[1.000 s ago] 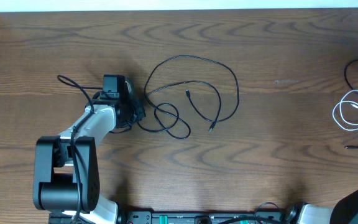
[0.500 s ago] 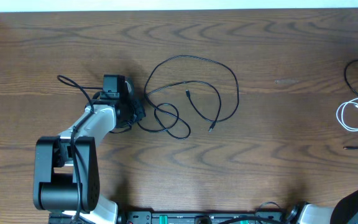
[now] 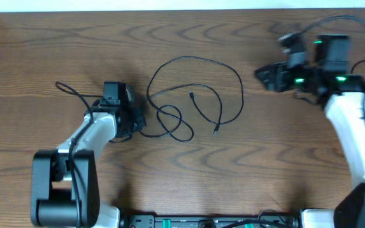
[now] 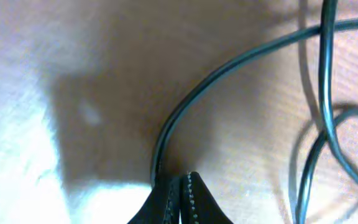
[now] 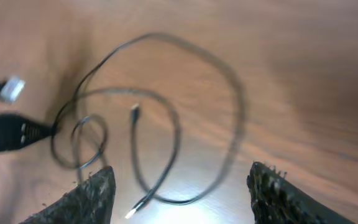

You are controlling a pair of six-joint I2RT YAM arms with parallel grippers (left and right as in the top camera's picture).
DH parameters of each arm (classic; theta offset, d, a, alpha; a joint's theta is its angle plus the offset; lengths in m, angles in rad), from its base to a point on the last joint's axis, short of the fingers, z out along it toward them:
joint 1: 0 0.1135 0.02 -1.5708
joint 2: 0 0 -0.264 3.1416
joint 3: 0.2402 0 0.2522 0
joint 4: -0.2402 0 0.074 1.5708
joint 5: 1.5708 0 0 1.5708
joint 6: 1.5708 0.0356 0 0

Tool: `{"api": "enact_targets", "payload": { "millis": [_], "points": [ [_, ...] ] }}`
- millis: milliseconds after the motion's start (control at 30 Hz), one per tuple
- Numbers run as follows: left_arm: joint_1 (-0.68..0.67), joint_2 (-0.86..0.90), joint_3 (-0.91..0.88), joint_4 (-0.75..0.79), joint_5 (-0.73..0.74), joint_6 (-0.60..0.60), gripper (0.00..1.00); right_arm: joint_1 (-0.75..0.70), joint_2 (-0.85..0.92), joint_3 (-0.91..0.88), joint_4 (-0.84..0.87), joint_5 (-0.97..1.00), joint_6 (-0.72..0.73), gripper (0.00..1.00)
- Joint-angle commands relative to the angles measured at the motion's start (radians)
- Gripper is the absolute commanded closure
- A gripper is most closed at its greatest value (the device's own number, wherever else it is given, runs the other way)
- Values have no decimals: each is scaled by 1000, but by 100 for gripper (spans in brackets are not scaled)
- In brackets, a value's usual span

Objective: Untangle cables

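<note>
Wood table (image 3: 284, 158): L gripper (image 4: 180, 186) pinched shut on cable (image 4: 229, 65); R gripper (image 5: 180, 180) open, empty. Risk: L pull tightens knot (image 3: 170, 118) just ahead.

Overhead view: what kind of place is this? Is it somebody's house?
Probably a robot lab or test bench, not a house. A plain wooden table holds a loose black cable, and a robot's left arm and right arm reach over it from one edge.

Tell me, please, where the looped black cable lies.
Overhead, the looped black cable lies mid-table, its left part pinched in the left gripper, the open right gripper to its right.
</note>
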Motion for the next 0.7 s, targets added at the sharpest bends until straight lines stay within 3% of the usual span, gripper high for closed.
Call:
{"api": "enact_targets", "payload": {
  "millis": [0,233,400,667],
  "points": [
    [5,-119,-14,-16,-44,-2,93,158,62,0,-5,28,-16,33],
    [35,-232,-14,-77,-159,-93,93,381,221,1,57,48,-11,30],
    [124,-272,-14,-105,-158,-164,92,510,338,1,177,71,14,30],
    [233,-274,-14,-122,-80,-172,91,673,446,1,297,299,33,26]
  ]
}}
